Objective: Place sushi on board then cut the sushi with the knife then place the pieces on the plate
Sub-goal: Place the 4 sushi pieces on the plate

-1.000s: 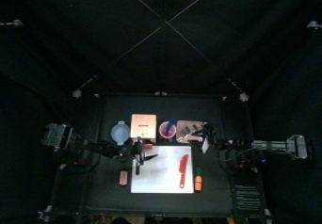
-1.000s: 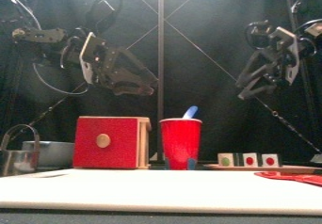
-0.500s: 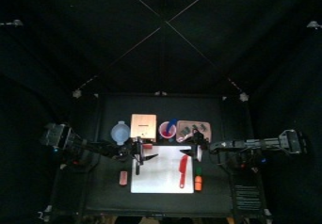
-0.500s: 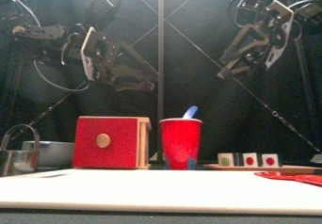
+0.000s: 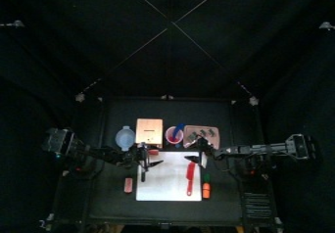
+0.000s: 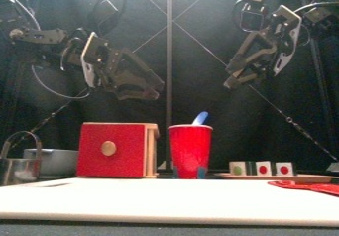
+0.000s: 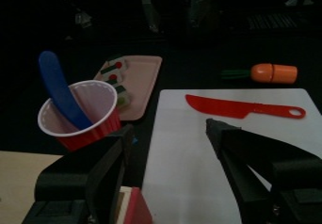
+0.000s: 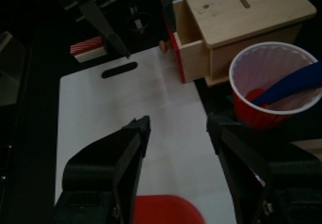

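Left gripper [image 7: 170,138], right gripper [image 8: 176,134]: jaws apart over board [image 7: 176,185]. Red knife [image 7: 246,106] on board. Sushi [image 6: 261,168] on tray [image 7: 146,70], details unreadable.

Flat red knife [image 7: 246,106] on white board [image 7: 179,167]

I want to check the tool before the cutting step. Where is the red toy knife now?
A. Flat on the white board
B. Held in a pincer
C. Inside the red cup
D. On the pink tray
A: the left wrist view shows the red knife lying flat on the white board, and only the blue knife stands in the red cup.
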Available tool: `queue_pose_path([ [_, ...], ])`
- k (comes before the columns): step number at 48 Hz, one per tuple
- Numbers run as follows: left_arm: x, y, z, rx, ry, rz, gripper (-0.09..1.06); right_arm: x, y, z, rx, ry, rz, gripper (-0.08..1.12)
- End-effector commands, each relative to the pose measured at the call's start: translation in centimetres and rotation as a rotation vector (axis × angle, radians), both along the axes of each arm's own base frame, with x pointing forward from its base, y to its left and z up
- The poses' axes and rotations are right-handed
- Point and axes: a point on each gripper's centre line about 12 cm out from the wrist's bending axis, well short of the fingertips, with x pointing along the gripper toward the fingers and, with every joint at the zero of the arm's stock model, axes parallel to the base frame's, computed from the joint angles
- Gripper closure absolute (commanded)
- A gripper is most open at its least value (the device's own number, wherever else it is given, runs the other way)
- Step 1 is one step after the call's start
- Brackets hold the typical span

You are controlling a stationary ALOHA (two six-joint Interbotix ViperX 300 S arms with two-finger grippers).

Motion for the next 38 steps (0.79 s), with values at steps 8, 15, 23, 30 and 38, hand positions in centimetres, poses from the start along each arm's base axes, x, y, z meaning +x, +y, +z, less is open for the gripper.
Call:
queue_pose_path([
  [8,0.2,0.0,0.7,-0.008,-0.024,0.007,0.01,0.4,0.2,1.2,0.017,-0.034,0.002,0.18],
  [15,-0.1,0.1,0.3,-0.013,-0.012,0.016,0.01,0.5,0.1,1.3,0.016,-0.037,-0.004,0.18],
  [23,-0.6,0.4,-0.2,-0.005,0.007,0.021,0.01,0.6,-0.2,1.2,0.016,-0.034,-0.011,0.18],
  [30,-0.9,1.1,-0.5,-0.003,0.018,0.042,0.01,0.8,-0.2,1.0,0.024,-0.026,-0.015,0.18],
  [38,-1.7,1.8,-1.4,-0.009,0.053,0.062,0.01,1.5,-0.2,1.7,0.061,-0.042,-0.032,0.18],
])
